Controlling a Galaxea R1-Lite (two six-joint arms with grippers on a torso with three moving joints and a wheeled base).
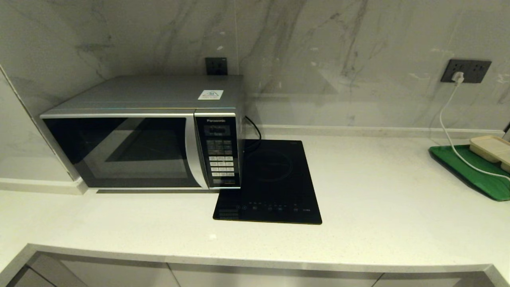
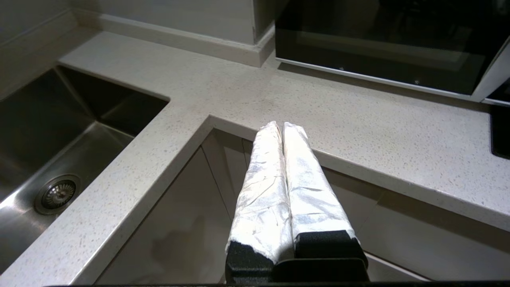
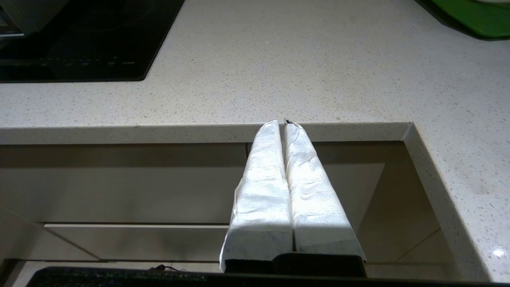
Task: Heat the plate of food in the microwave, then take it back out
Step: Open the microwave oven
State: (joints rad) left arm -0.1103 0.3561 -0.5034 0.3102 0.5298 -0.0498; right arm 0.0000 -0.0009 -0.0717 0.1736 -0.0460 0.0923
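Note:
The silver microwave [image 1: 143, 135] stands at the back left of the counter with its dark glass door closed; its lower door edge [image 2: 382, 48] shows in the left wrist view. The plate of food is out of view. My left gripper [image 2: 282, 125] is shut and empty, held low in front of the counter's front edge, left of the microwave. My right gripper [image 3: 281, 123] is also shut and empty, just below the counter's front edge. Neither arm shows in the head view.
A flat black induction hob [image 1: 271, 183] lies right of the microwave. A green board [image 1: 474, 171] with a beige tray [image 1: 492, 149] and a white cable sits at the far right. A steel sink [image 2: 59, 139] is sunk in the counter to the left.

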